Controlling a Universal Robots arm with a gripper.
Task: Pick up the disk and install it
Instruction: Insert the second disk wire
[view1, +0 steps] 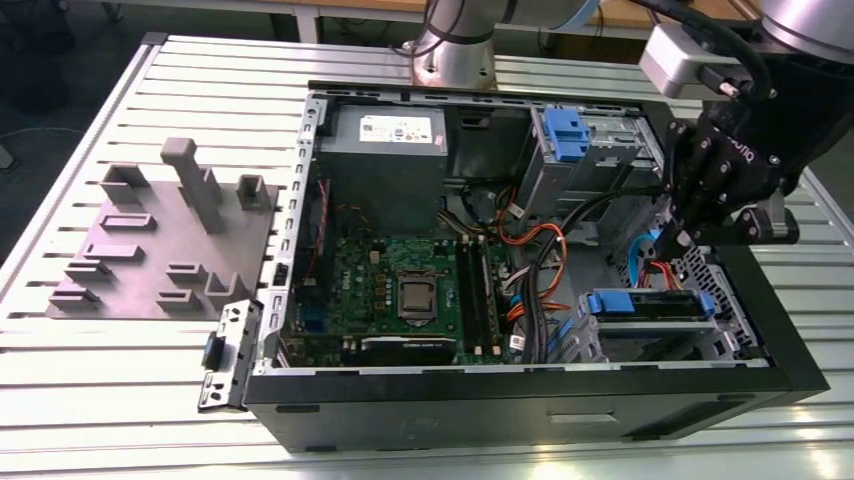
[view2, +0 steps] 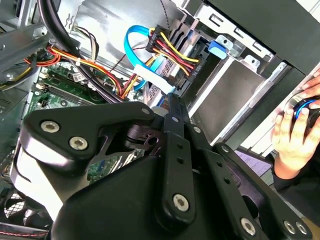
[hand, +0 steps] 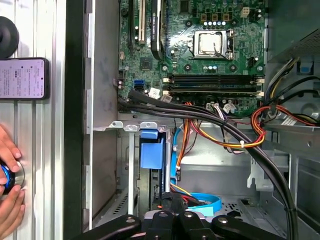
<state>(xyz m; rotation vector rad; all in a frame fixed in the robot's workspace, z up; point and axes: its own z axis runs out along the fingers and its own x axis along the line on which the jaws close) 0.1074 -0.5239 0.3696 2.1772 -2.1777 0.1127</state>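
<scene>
The disk (view1: 650, 310) lies in the drive bay at the case's (view1: 534, 385) near corner on the exterior view's right, with its blue carrier end turned toward me. I, the gripper (view1: 683, 232), hang just beside it, farther along that same edge of the case, close over the cables (view1: 541, 250) that run past the bay. My jaws are pressed together, with nothing that I can see between them (in the second wrist view they read as one bar). I judge the pick-up done and the installing near its end, since the disk looks seated or nearly so. Any further move calls for a straight, gentle path clear of those cables.
</scene>
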